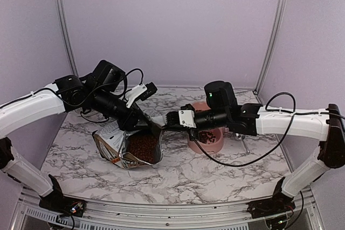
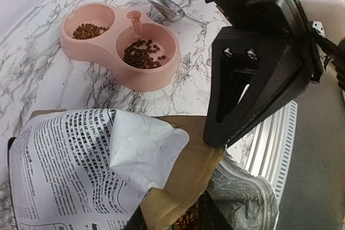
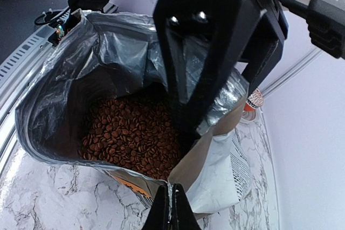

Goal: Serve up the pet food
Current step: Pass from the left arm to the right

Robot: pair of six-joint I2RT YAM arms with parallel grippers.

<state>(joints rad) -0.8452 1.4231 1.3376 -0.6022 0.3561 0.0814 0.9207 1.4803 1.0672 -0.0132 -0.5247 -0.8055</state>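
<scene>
The brown paper pet food bag [image 1: 114, 145] lies open on the marble table, its foil mouth full of dark brown kibble [image 1: 143, 146]. In the right wrist view the kibble [image 3: 126, 136] fills the bag [image 3: 64, 84]. My left gripper [image 1: 152, 128] is opening at the far rim of the mouth; it also shows in the right wrist view [image 3: 186, 127]. My right gripper [image 3: 170, 208] is shut on the near rim seam, right next to the left one [image 1: 164, 122]. A pink double bowl [image 2: 108, 65] holds some kibble [image 2: 141, 53] in both wells.
A metal scoop [image 2: 166, 7] lies on the table right of the bowl. A reddish mesh ball on a small dish [image 3: 253, 99] stands by the wall past the bag. The pink bowl [image 1: 207, 147] sits just right of the bag, under my right arm.
</scene>
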